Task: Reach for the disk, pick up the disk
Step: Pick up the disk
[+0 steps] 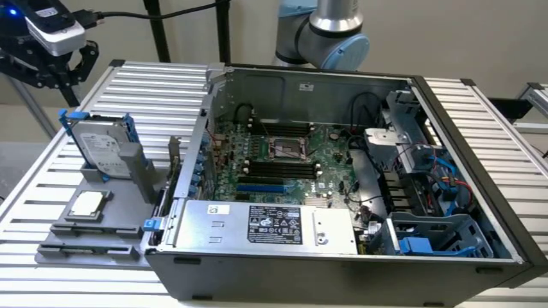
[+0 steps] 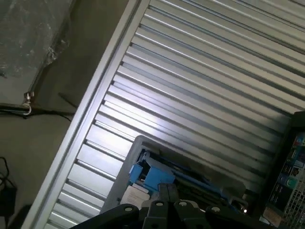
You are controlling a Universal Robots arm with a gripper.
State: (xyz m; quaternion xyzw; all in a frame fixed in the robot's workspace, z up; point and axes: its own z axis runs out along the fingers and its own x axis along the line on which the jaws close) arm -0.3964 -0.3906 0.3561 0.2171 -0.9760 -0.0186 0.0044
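The disk (image 1: 102,146) is a silver-grey hard drive with a white label and blue rails. It stands upright in a grey holder (image 1: 137,172) on the exterior view's left, beside the open computer case. My gripper (image 1: 51,77) hangs shut and holds nothing, above the table's left side, close over the disk. In the wrist view the disk's blue rail end (image 2: 151,177) and label edge appear from above, just past my gripper's black body.
The open computer case (image 1: 479,192) takes up the middle and the exterior view's right. A small square chip (image 1: 88,204) lies on a grey fixture (image 1: 90,247) in front of the disk. The slatted aluminium table (image 2: 190,86) ends at an edge with floor beyond.
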